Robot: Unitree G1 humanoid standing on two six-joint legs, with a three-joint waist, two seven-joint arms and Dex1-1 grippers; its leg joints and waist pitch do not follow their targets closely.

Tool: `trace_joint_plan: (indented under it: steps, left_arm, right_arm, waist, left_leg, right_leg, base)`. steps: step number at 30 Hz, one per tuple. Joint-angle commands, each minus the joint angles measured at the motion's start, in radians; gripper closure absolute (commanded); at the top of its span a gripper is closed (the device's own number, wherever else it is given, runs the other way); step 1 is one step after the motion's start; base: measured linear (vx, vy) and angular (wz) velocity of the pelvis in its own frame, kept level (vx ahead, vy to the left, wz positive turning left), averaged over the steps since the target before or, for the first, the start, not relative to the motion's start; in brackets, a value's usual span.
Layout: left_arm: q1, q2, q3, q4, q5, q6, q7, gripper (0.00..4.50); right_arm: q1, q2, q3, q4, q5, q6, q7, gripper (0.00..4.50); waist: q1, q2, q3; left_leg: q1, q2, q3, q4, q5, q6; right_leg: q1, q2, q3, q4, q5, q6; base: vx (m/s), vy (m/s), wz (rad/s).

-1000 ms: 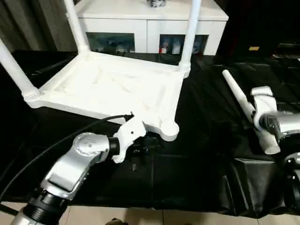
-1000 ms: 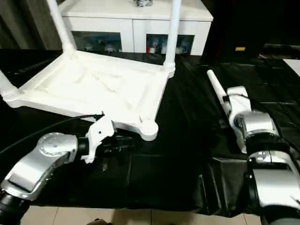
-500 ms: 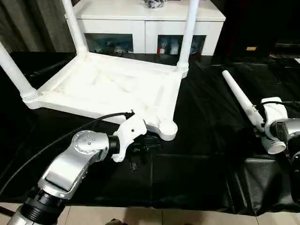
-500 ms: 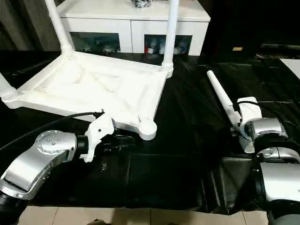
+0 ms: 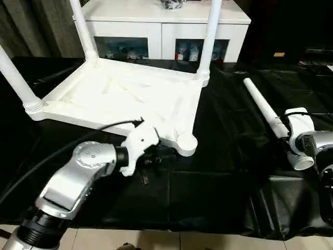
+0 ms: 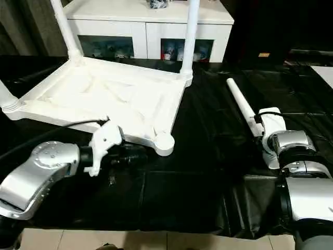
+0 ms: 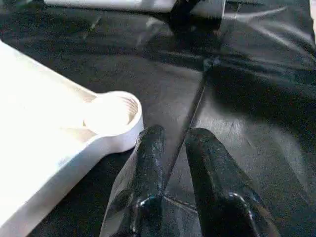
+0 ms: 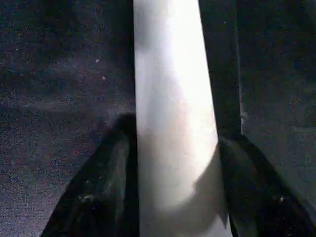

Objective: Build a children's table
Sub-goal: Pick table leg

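The white tabletop (image 5: 119,96) lies upside down on black cloth, ribbed underside up. Three white legs stand in its corner sockets: one at the back right (image 5: 208,36), one at the back left (image 5: 80,28) and one at the left (image 5: 13,73). The near right socket (image 5: 186,141) is empty. My left gripper (image 7: 173,136) hovers low over the cloth just in front of that socket (image 7: 112,111), shut with nothing held. The fourth leg (image 5: 263,107) lies on the cloth to the right. My right gripper (image 8: 175,133) is shut on this leg (image 8: 173,98) near its thick end.
A white glass-doored cabinet (image 5: 161,26) stands behind the work surface. The black cloth (image 5: 218,187) is wrinkled at the front right, and its front edge drops to a tiled floor (image 5: 156,239). A black cable (image 5: 57,153) runs along my left forearm.
My right arm has slid back along the lying leg and closed on its thick end. My left gripper has drifted slightly left beside the empty socket.
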Motion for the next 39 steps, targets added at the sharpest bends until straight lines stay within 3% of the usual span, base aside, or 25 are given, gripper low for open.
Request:
trace_joint_plan:
  steps: [1, 2, 10, 12, 13, 14, 16, 17, 18, 19, 20, 23, 26, 28, 29, 31, 32, 34, 35, 36, 39]
  left_arm:
    - [-0.021, 0.001, 0.018, -0.015, -0.016, 0.003, -0.005, 3.52]
    - [-0.023, -0.002, 0.023, -0.017, -0.024, -0.001, -0.007, 3.52]
    - [-0.049, -0.099, 0.131, 0.004, -0.098, -0.023, 0.083, 3.52]
    - [-0.115, -0.224, 0.238, 0.109, -0.098, -0.055, 0.281, 3.52]
    - [-0.122, -0.234, 0.247, 0.119, -0.097, -0.053, 0.300, 3.52]
    - [-0.160, -0.273, 0.290, 0.162, -0.104, -0.046, 0.374, 3.52]
    - [-0.186, -0.305, 0.326, 0.186, -0.128, -0.030, 0.410, 3.35]
    - [-0.199, -0.330, 0.352, 0.193, -0.153, -0.019, 0.433, 3.18]
    - [-0.201, -0.335, 0.357, 0.193, -0.161, -0.015, 0.433, 3.18]
    - [-0.209, -0.361, 0.377, 0.189, -0.198, 0.006, 0.437, 3.15]
    - [-0.212, -0.372, 0.383, 0.187, -0.212, 0.012, 0.437, 3.03]
    - [-0.221, -0.389, 0.371, 0.197, -0.192, -0.001, 0.460, 2.71]
    - [-0.231, -0.405, 0.364, 0.198, -0.195, -0.009, 0.469, 2.50]
    - [-0.238, -0.411, 0.361, 0.199, -0.196, -0.011, 0.473, 2.26]
    - [-0.245, -0.420, 0.363, 0.196, -0.211, -0.005, 0.472, 2.23]
    - [-0.261, -0.450, 0.385, 0.179, -0.273, 0.035, 0.473, 2.20]
    - [-0.264, -0.457, 0.389, 0.174, -0.288, 0.046, 0.473, 2.10]
    - [-0.264, -0.462, 0.390, 0.170, -0.300, 0.055, 0.471, 1.94]
    - [-0.264, -0.470, 0.391, 0.159, -0.324, 0.071, 0.465, 1.82]
    - [-0.263, -0.473, 0.390, 0.152, -0.337, 0.083, 0.462, 1.82]
    - [-0.256, -0.483, 0.388, 0.120, -0.381, 0.118, 0.450, 1.49]
  right_arm:
    - [-0.002, 0.014, -0.008, 0.026, 0.008, -0.002, 0.010, 2.17]
    - [-0.004, 0.013, -0.015, 0.022, 0.014, -0.003, 0.008, 2.38]
    - [-0.040, 0.032, -0.083, -0.097, 0.100, 0.008, 0.061, 2.62]
    - [0.004, 0.091, -0.146, -0.308, 0.206, -0.044, 0.123, 2.64]
    - [0.011, 0.097, -0.152, -0.329, 0.217, -0.050, 0.132, 2.64]
    - [0.069, 0.145, -0.184, -0.454, 0.305, -0.131, 0.216, 2.64]
    - [0.119, 0.182, -0.206, -0.543, 0.372, -0.192, 0.285, 2.64]
    - [0.153, 0.211, -0.220, -0.600, 0.417, -0.217, 0.322, 2.65]
    - [0.160, 0.217, -0.223, -0.611, 0.425, -0.217, 0.327, 2.65]
    - [0.205, 0.260, -0.234, -0.694, 0.480, -0.207, 0.363, 2.66]
    - [0.233, 0.289, -0.238, -0.751, 0.512, -0.194, 0.384, 2.66]
    - [0.296, 0.347, -0.214, -0.852, 0.556, -0.188, 0.431, 2.66]
    - [0.343, 0.376, -0.170, -0.926, 0.570, -0.173, 0.445, 2.66]
    - [0.365, 0.387, -0.139, -0.965, 0.577, -0.170, 0.461, 2.66]
    - [0.386, 0.394, -0.108, -1.000, 0.591, -0.162, 0.485, 2.66]
    - [0.424, 0.400, -0.064, -1.059, 0.618, -0.118, 0.531, 2.66]
    - [0.438, 0.401, -0.053, -1.079, 0.615, -0.108, 0.542, 2.66]
    - [0.446, 0.401, -0.047, -1.091, 0.619, -0.095, 0.549, 2.66]
    - [0.460, 0.403, -0.039, -1.111, 0.624, -0.082, 0.556, 2.66]
    - [0.468, 0.402, -0.032, -1.123, 0.624, -0.078, 0.555, 2.66]
    - [0.477, 0.390, -0.002, -1.134, 0.615, -0.073, 0.563, 2.66]
  waist:
    - [0.005, -0.015, -0.064]
    - [0.005, -0.015, -0.064]
    - [0.005, -0.022, -0.065]
    - [0.004, -0.026, -0.069]
    - [0.006, -0.028, -0.069]
    - [0.009, -0.028, -0.070]
    - [0.014, -0.028, -0.073]
    - [0.017, -0.036, -0.075]
    - [0.020, -0.033, -0.076]
    - [0.017, -0.037, -0.075]
    - [0.026, -0.032, -0.074]
    - [0.033, -0.034, -0.072]
    - [0.039, -0.032, -0.068]
    - [0.042, -0.032, -0.064]
    - [0.043, -0.027, -0.064]
    - [0.040, -0.037, -0.061]
    - [0.044, -0.033, -0.063]
    - [0.041, -0.035, -0.063]
    - [0.041, -0.045, -0.063]
    - [0.045, -0.040, -0.062]
    - [0.042, -0.042, -0.061]
  left_leg:
    - [0.014, 0.023, -0.001, -0.059, -0.174, 0.012]
    - [0.014, 0.023, -0.001, -0.059, -0.177, 0.010]
    - [0.011, 0.023, -0.001, -0.059, -0.167, 0.023]
    - [0.009, 0.023, 0.000, -0.054, -0.144, 0.040]
    - [0.009, 0.023, -0.001, -0.056, -0.137, 0.048]
    - [0.011, 0.023, -0.003, -0.057, -0.132, 0.065]
    - [0.013, 0.029, -0.003, -0.056, -0.121, 0.083]
    - [0.010, 0.028, -0.006, -0.057, -0.082, 0.095]
    - [0.013, 0.029, -0.005, -0.055, -0.073, 0.101]
    - [0.010, 0.029, -0.005, -0.055, -0.065, 0.107]
    - [0.015, 0.032, -0.003, -0.055, -0.065, 0.114]
    - [0.018, 0.035, -0.006, -0.061, -0.081, 0.111]
    - [0.025, 0.037, -0.005, -0.065, -0.119, 0.074]
    - [0.022, 0.036, -0.007, -0.072, -0.148, 0.045]
    - [0.022, 0.036, -0.007, -0.073, -0.153, 0.039]
    - [0.020, 0.035, -0.008, -0.077, -0.184, 0.024]
    - [0.022, 0.036, -0.008, -0.075, -0.180, 0.019]
    - [0.018, 0.034, -0.009, -0.076, -0.172, 0.017]
    - [0.017, 0.033, -0.007, -0.076, -0.163, 0.021]
    - [0.016, 0.034, -0.008, -0.075, -0.153, 0.023]
    - [0.016, 0.034, -0.007, -0.075, -0.146, 0.023]
  right_leg:
    - [0.046, -0.043, 0.026, -0.067, -0.105, -0.281]
    - [0.046, -0.044, 0.026, -0.068, -0.110, -0.280]
    - [0.050, -0.043, 0.026, -0.066, -0.088, -0.279]
    - [0.055, -0.041, 0.029, -0.062, -0.040, -0.275]
    - [0.056, -0.042, 0.030, -0.063, -0.028, -0.270]
    - [0.054, -0.045, 0.029, -0.065, -0.037, -0.256]
    - [0.053, -0.051, 0.031, -0.062, 0.005, -0.258]
    - [0.056, -0.048, 0.027, -0.056, 0.033, -0.268]
    - [0.054, -0.048, 0.027, -0.055, 0.045, -0.276]
    - [0.053, -0.046, 0.027, -0.054, 0.052, -0.282]
    - [0.048, -0.048, 0.029, -0.056, 0.054, -0.293]
    - [0.046, -0.047, 0.027, -0.058, 0.035, -0.284]
    - [0.040, -0.050, 0.029, -0.068, -0.036, -0.265]
    - [0.043, -0.053, 0.030, -0.072, -0.088, -0.237]
    - [0.042, -0.053, 0.030, -0.074, -0.097, -0.231]
    - [0.043, -0.055, 0.031, -0.079, -0.132, -0.212]
    - [0.043, -0.056, 0.032, -0.077, -0.129, -0.213]
    - [0.043, -0.055, 0.032, -0.077, -0.120, -0.211]
    - [0.045, -0.055, 0.032, -0.078, -0.114, -0.208]
    - [0.044, -0.056, 0.033, -0.076, -0.111, -0.207]
    - [0.042, -0.055, 0.032, -0.076, -0.107, -0.209]
  base:
    - [0.000, 0.000, 0.00]
    - [0.000, 0.000, 0.00]
    - [0.000, 0.000, 0.00]
    - [0.000, 0.000, 0.00]
    - [0.000, 0.000, 0.00]
    - [0.000, 0.000, 0.00]
    - [0.000, 0.000, 0.00]
    - [0.000, 0.000, 0.00]
    - [0.000, 0.000, 0.00]
    - [0.000, 0.000, 0.00]
    - [0.000, 0.000, 0.00]
    - [0.000, 0.000, 0.00]
    - [0.000, 0.000, 0.00]
    - [0.000, 0.000, 0.00]
    - [0.000, 0.000, 0.00]
    - [0.000, 0.000, 0.00]
    - [0.000, 0.000, 0.00]
    - [0.000, 0.000, 0.00]
    - [0.000, 0.000, 0.00]
    - [0.000, 0.000, 0.00]
    - [0.000, 0.000, 0.00]
